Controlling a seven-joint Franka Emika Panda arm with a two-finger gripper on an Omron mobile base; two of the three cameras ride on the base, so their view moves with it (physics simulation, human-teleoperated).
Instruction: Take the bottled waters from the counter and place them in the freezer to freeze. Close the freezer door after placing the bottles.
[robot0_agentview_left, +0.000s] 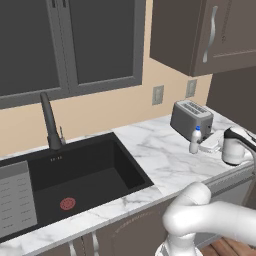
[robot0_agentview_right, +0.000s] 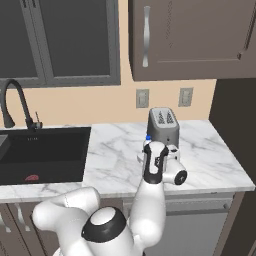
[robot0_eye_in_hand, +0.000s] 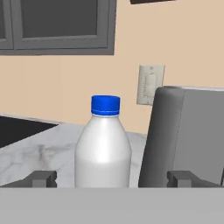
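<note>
Jaws (robot0_eye_in_hand: 111, 178) stand wide either side of the white water bottle (robot0_eye_in_hand: 103, 146), upright on the marble counter (robot0_agentview_left: 155, 150) just beside the toaster (robot0_eye_in_hand: 186, 133); an off-centre close could tip it or catch the toaster.

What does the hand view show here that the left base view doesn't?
Hand view alone: the open gripper, its fingertips straddling the white bottle, not yet touching it. Left base view alone: the faucet. Both share the white blue-capped bottle upright on the marble counter beside the toaster, plus a wall outlet.
</note>
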